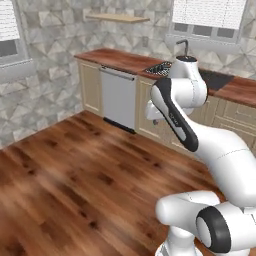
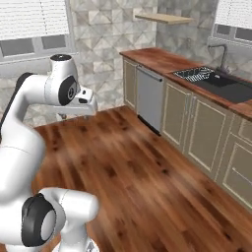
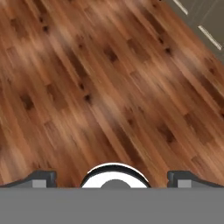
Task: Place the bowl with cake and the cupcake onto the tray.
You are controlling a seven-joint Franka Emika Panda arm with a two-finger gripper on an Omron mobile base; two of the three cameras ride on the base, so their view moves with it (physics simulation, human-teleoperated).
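Note:
The bowl with cake, the cupcake and the tray are out of view. My gripper (image 3: 113, 178) points down at the brown wooden floor (image 3: 109, 87), well above it. Its two dark fingertips (image 3: 43, 177) stand far apart at the bottom of the hand view, open, with nothing between them. In the right base view the white hand (image 2: 84, 102) hangs off the raised, folded arm on the left. In the left base view the hand (image 1: 152, 111) peeks out behind the arm's dark-striped link.
A wooden counter (image 2: 162, 59) runs along the wall over cream cabinets (image 2: 197, 128), with a steel dishwasher (image 2: 149, 98) and a black sink (image 2: 221, 83) with a tap. A small shelf (image 2: 165, 18) hangs on the tiled wall. Open floor (image 1: 75, 180) lies ahead.

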